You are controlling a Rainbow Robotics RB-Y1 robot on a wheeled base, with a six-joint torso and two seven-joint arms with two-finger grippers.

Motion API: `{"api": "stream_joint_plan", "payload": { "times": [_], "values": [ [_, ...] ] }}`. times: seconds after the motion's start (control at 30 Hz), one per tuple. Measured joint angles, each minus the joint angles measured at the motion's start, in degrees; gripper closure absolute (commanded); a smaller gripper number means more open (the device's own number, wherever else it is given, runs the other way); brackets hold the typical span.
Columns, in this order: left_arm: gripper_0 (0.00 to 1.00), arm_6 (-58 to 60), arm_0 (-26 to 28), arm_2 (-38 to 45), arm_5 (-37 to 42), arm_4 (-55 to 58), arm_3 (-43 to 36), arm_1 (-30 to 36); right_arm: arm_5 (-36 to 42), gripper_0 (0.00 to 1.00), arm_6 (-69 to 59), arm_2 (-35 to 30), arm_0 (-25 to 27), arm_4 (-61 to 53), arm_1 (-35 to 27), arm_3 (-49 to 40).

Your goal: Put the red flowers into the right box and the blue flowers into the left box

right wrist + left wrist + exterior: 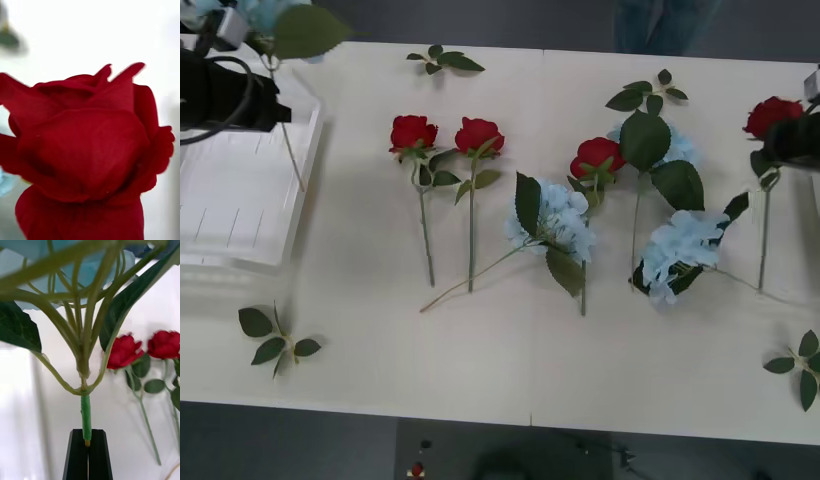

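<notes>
So the left gripper [88, 453] is clenched on the green stem of a blue flower [285, 25], holding it up over the left box [240, 200] at about 10 o'clock on the table [510, 370]. The right gripper [795, 140] sits at 3 o'clock with a red rose [772, 115] up against it, and it's actually clamped on the stem, holding it up off the table. Three more red roses [412, 132] and three blue flowers [555, 222] are lying mid-table, with loose leaf sprigs [275, 340] near the edges.
</notes>
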Motion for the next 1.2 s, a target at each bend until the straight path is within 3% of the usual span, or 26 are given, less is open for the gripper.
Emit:
{"api": "stream_joint_plan", "payload": {
  "times": [0.2,0.43,0.6,0.63,0.67,0.7,0.73,0.77,1.1,1.13,1.17,1.2],
  "values": [
    [1.0,-8.26,3.48,6.86,0.0,3.24,4.34,3.57,-1.92,1.0,0.0,0.0,-0.01,1.07,-7.55,-1.89],
    [1.0,-16.52,14.39,18.95,-0.06,6.09,4.39,5.16,-2.06,1.0,0.03,0.0,-0.01,7.89,-12.72,-0.82],
    [0.99,-25.11,22.45,24.28,-3.61,7.22,2.53,5.17,-7.47,1.0,0.03,0.01,0.04,15.6,-12.94,2.62],
    [0.92,-25.78,23.73,24.5,-4.65,7.43,2.12,5.17,-8.98,1.0,0.03,0.02,0.13,16.19,-12.93,3.59],
    [0.79,-26.16,24.84,24.5,-5.64,7.81,1.67,5.17,-10.46,1.0,0.03,0.03,0.33,17.35,-12.9,4.48],
    [0.34,-26.21,25.79,24.47,-6.46,8.3,1.23,5.17,-12.27,1.0,0.03,0.03,0.66,19.01,-12.81,5.43],
    [0.09,-26.21,26.48,24.46,-6.86,8.61,0.95,5.17,-13.55,1.0,0.03,0.03,1.01,20.32,-12.66,6.23],
    [0.0,-26.21,26.95,24.44,-7.02,8.78,0.74,5.17,-14.45,1.0,0.03,0.03,1.41,21.35,-12.48,7.01],
    [0.0,-27.09,27.19,24.42,-3.35,10.53,-1.21,5.17,-15.25,1.0,0.02,0.02,4.67,27.33,-10.55,10.54],
    [0.0,-27.87,27.19,24.4,-1.11,11.19,-2.55,5.17,-15.37,0.8,0.02,0.02,4.67,27.76,-10.19,10.83],
    [0.0,-28.62,27.19,24.29,0.92,11.25,-4.56,5.17,-15.77,0.46,0.02,0.02,4.67,28.16,-9.88,11.06],
    [0.0,-28.73,27.15,23.94,1.99,10.97,-6.77,5.16,-16.2,0.22,0.02,0.02,4.67,28.3,-9.62,11.22]
  ]
}}
